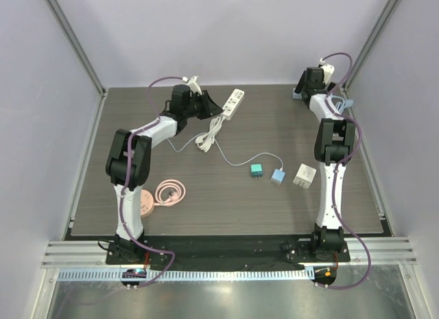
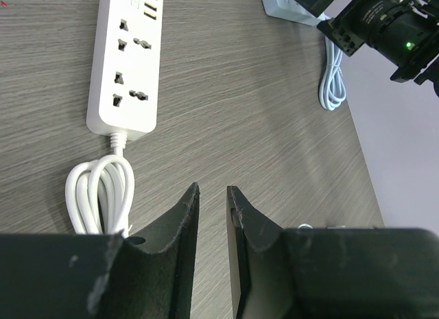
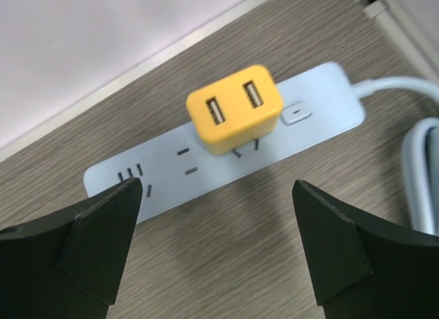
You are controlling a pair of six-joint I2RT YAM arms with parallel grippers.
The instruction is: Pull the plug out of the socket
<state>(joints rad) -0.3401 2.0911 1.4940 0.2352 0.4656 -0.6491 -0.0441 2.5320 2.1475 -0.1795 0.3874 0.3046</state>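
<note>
- Right pincer (image 3: 216,188): released; the jaws stand wide apart, with one finger (image 3: 96,240) in each lower corner of the right wrist view; nothing lies between them; it hangs just short of the yellow USB charger plug without touching it.
- Yellow USB charger plug (image 3: 234,110): seated in the pale blue power strip (image 3: 322,116), in the half nearer the strip's corded end; its two USB ports face the wrist camera.
- Pale blue power strip: lies flat on the counter (image 3: 240,264) in the far right corner, close to the back wall; its pale cord (image 3: 425,161) leaves the right end and gathers in a bundle beside it.
- Left pincer (image 2: 212,190): clenched almost fully; only a narrow slit shows between the jaws; nothing is gripped; it sits over bare counter near the corded end of the white power strip (image 2: 123,65).
- White power strip: lies flat at the far middle of the counter; its coiled white cord (image 2: 103,195) rests just beside the left finger.
- Mid-counter, top view: a teal adapter (image 1: 256,170), a blue adapter (image 1: 278,175) and a white adapter (image 1: 304,175) stand in a loose row near one another; a thin white cable (image 1: 240,160) runs up to the blue adapter.
- Near left, top view: a pink coiled cable (image 1: 169,193) lies beside a pink disc (image 1: 145,201), which is partly hidden by the left arm.
</note>
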